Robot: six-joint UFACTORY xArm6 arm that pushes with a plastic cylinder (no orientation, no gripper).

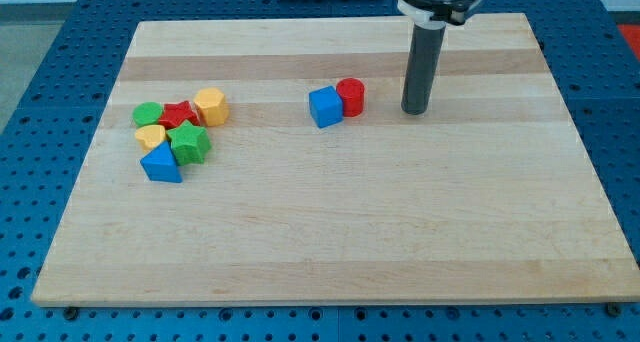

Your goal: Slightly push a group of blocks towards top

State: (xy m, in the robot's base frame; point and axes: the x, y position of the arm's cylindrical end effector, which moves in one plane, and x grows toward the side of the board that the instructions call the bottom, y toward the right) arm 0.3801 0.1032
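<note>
On the wooden board [330, 222], my tip [416, 111] stands right of the touching blue cube [325, 107] and red cylinder [350, 96].

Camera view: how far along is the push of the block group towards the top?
Nothing looks pushed yet. My tip stands to the right of the red cylinder and blue cube, touching neither. The six-block cluster sits at the view's left, also untouched. Left: pick a group, get below it, and nudge it slightly upward.

rod: dark grey, straight, round | my tip [415, 112]: flat-ended | collar: white ring | mount: black housing
</note>
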